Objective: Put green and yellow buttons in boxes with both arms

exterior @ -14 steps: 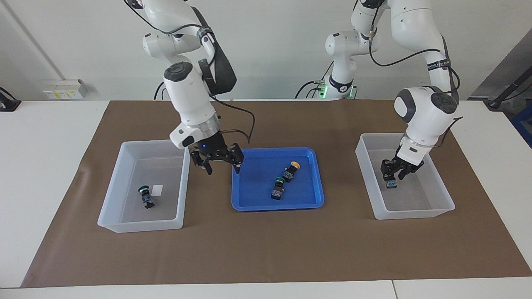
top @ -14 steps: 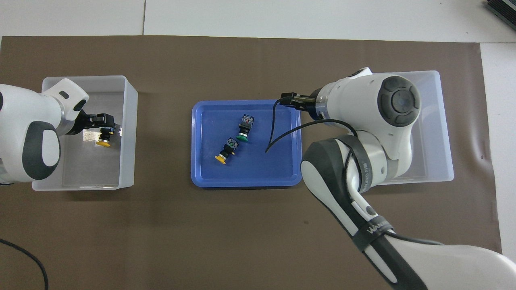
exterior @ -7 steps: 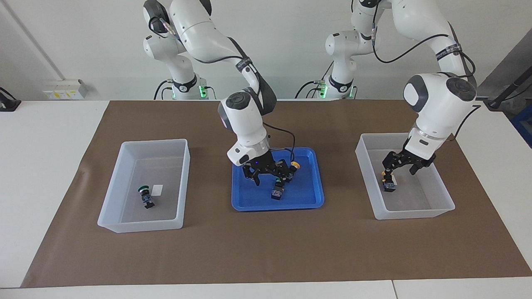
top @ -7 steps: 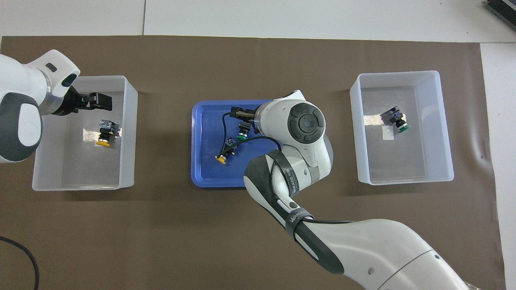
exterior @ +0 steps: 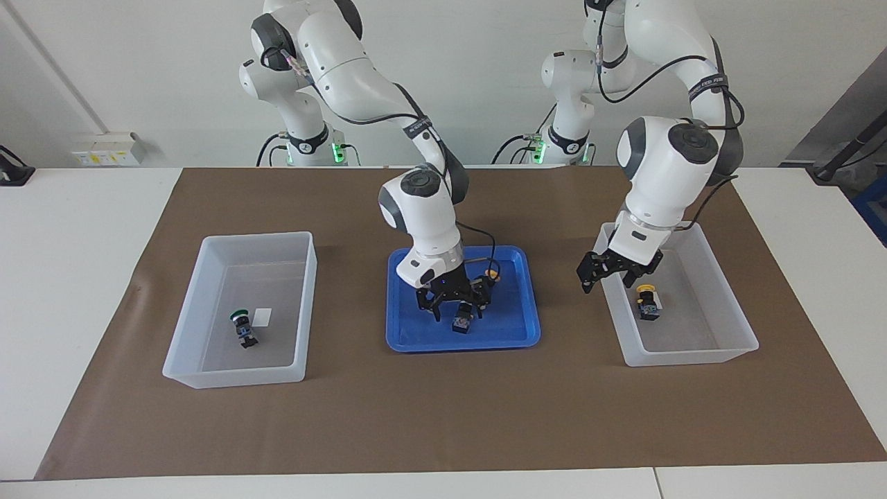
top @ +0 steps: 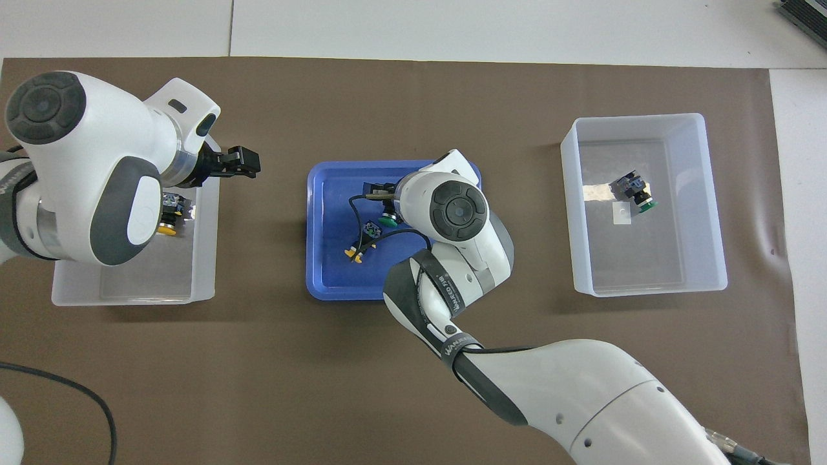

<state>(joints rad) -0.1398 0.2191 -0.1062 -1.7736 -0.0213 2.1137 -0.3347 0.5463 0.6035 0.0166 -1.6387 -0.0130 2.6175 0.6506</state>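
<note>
Since a second ago: right gripper swung from the box at frame left down into the tray at centre, fingers spread astride the green button, black body end-on toward the camera. Left gripper open, lifted off the yellow button in the right-frame box.

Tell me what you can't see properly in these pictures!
Facing view: too small to tell whether the right gripper touches the green button in the blue tray.
Overhead view: the right arm hides that gripper.
Overhead view: the left arm covers part of a box and its yellow button.
</note>
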